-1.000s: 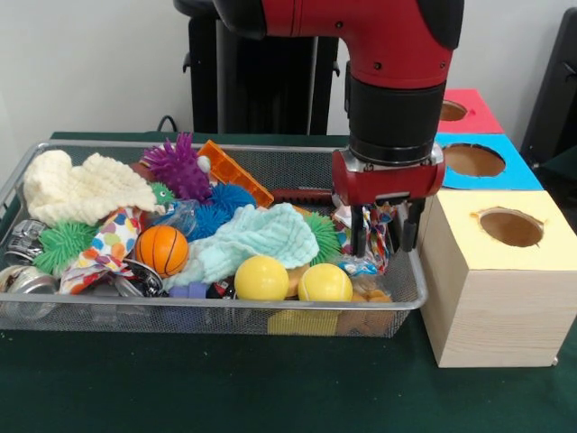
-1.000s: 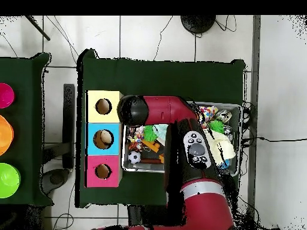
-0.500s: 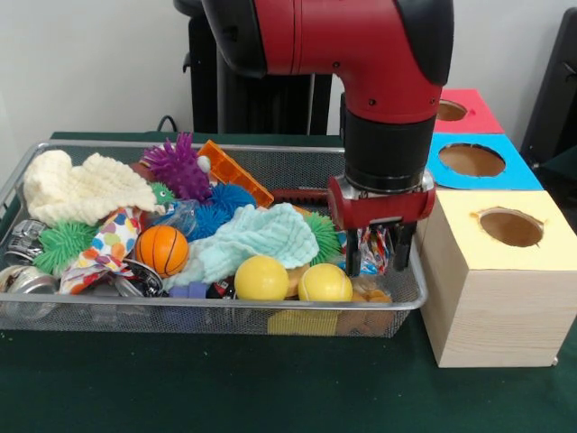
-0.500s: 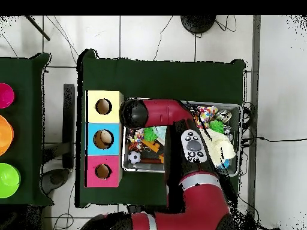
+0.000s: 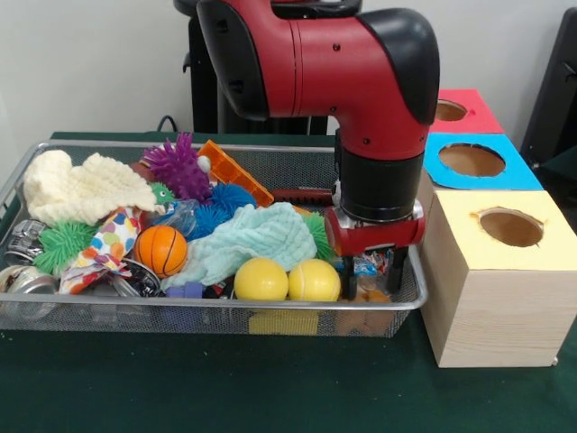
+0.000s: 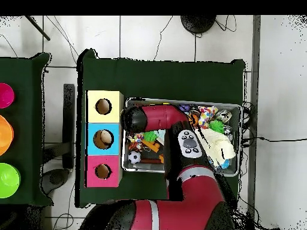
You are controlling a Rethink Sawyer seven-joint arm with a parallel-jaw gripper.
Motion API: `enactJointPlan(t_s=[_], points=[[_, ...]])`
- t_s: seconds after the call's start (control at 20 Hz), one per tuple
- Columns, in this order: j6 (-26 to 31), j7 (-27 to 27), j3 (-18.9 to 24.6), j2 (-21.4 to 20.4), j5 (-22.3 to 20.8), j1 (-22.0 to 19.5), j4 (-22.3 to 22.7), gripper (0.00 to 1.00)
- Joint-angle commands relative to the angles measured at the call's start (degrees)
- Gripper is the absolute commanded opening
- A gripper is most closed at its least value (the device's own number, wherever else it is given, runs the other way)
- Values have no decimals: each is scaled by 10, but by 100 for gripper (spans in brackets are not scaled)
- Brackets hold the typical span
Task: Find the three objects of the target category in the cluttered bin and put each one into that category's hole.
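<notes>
Fingers of your gripper (image 5: 370,272) hang spread apart, one dark tip on each side of a crinkly wrapped item (image 5: 369,264) at the near right corner of the wire bin (image 5: 194,316). You can't see them clamped on it, so judge it as an open straddle rather than a hold. That spread makes sense if the wrapper is what you mean to lift: the tips need room to pass it before they squeeze.

Which category is wanted can't be read from the scene. The two yellow balls (image 5: 287,280) sit just left of the tips, touching each other, with the mint cloth (image 5: 253,240) heaped behind.

Just right of the bin stands the yellow-topped box (image 5: 472,298), its hole (image 5: 511,226) unobstructed, so a short carry would serve.
</notes>
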Motion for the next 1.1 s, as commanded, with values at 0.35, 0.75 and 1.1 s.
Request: enactJointPlan(t_s=[0.35,0.75,1.1], points=[[-61,22,32,74,-31,-7,1,100],[-90,32,34,97,-30,-10,-1,100],[-122,57,37,117,-18,3,-11,100]])
